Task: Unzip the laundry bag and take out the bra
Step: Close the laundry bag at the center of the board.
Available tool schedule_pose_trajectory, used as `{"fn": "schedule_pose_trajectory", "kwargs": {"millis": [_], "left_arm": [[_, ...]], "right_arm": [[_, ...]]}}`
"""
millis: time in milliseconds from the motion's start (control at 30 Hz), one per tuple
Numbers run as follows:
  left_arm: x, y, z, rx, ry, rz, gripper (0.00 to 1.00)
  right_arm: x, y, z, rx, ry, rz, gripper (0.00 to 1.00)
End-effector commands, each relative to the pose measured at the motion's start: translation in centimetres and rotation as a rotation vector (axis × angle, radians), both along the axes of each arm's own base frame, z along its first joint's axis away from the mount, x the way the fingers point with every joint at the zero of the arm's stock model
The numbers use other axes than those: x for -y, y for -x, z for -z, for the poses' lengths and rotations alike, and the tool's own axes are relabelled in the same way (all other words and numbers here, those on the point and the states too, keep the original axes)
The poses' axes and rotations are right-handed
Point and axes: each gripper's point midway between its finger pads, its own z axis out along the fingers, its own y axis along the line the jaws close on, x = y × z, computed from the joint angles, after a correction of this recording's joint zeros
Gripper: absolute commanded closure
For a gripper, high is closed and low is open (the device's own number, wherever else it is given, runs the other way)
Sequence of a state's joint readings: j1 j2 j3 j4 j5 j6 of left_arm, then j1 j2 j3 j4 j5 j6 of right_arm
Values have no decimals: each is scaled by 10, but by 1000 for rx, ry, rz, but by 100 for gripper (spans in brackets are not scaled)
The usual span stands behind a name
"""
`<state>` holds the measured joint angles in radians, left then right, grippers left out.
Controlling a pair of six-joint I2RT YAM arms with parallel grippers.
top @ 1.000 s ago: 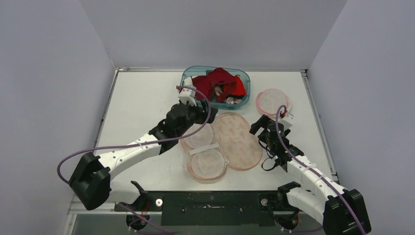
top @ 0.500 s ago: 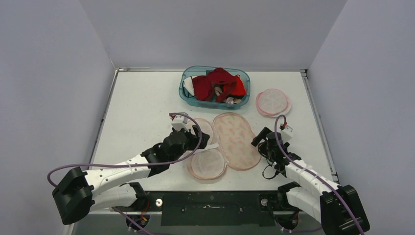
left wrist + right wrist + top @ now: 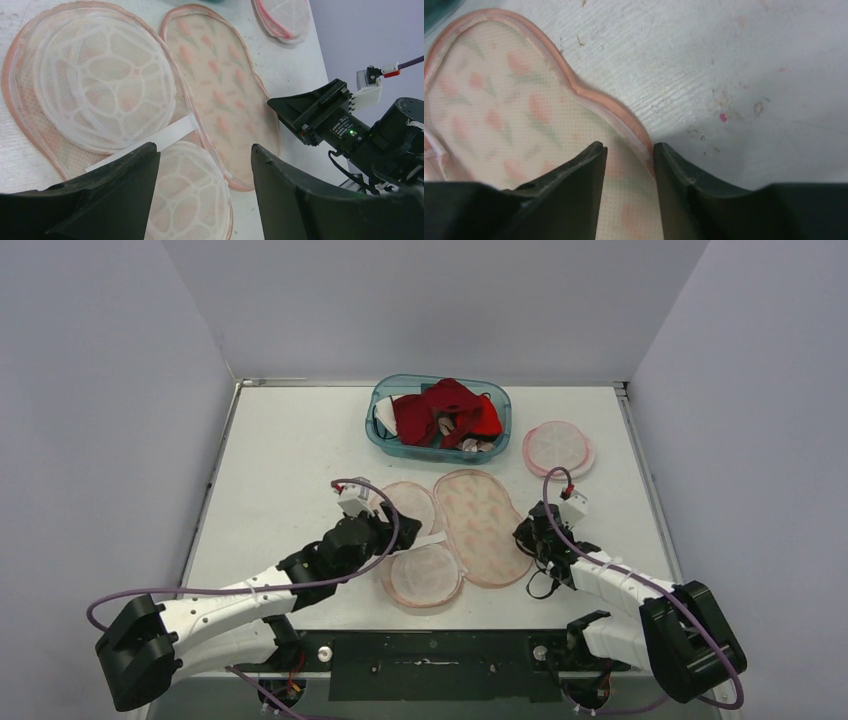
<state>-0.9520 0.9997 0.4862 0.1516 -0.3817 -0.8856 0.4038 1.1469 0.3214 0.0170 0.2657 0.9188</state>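
Note:
The pink laundry bag lies unzipped and spread flat. Its floral flap is on the right. Two white mesh cups joined by a white strap are on the left. My left gripper hangs open over the farther cup with nothing between its fingers. My right gripper straddles the flap's pink right rim, jaws narrowed with a gap still showing. A red garment lies in the teal tub. I cannot tell whether that garment is the bra.
A small round pink mesh bag lies at the back right, beside the tub. The tub stands at the back middle with beige pieces under the red garment. Walls enclose the table on three sides.
My left arm pulled back from the tub to above the bag's far cup. My right gripper slid to the flap's right rim and narrowed its jaws from wide open.

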Motion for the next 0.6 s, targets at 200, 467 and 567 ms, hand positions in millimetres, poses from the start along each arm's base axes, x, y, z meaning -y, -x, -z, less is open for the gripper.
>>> {"fn": "schedule_pose_trajectory", "kwargs": {"millis": [200, 467, 567], "left_arm": [[-16, 10, -10, 34, 85, -27, 36], [-28, 14, -7, 36, 80, -49, 36], [-32, 14, -6, 33, 71, -56, 36]], "right_arm": [[-3, 40, 21, -190, 82, -97, 93], [-12, 17, -48, -13, 100, -166, 95], [-21, 12, -81, 79, 92, -246, 95]]}}
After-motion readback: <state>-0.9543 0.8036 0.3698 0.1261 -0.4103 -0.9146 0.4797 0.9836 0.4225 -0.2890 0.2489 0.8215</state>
